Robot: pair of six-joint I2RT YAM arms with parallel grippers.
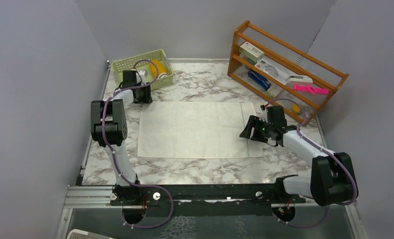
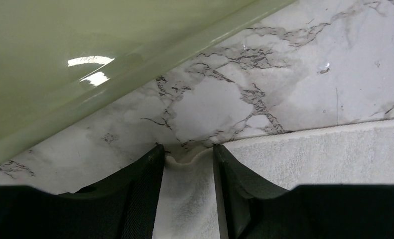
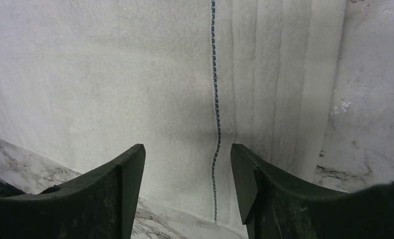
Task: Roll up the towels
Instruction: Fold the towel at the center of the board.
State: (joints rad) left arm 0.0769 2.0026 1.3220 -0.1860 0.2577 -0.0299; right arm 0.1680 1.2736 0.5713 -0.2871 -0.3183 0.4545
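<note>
The cream-white towel point(image 1: 199, 129) lies flat in the middle of the marble table. My left gripper point(image 1: 144, 97) is at its far left corner. In the left wrist view the left gripper point(image 2: 187, 149) is partly open at that corner, and the towel point(image 2: 324, 149) edge buckles up between the two fingers. My right gripper point(image 1: 248, 130) hovers over the towel's right end. In the right wrist view the right gripper point(image 3: 186, 147) is open, with the towel point(image 3: 110, 74) and its blue stitched line below it. A mustard-yellow towel point(image 1: 157, 68), rolled, sits in the basket.
A pale green basket point(image 1: 135, 63) stands at the back left, close behind the left gripper; its wall point(image 2: 60, 74) fills the left wrist view's upper left. A wooden rack point(image 1: 284, 64) with small items stands at the back right. Grey walls enclose the table.
</note>
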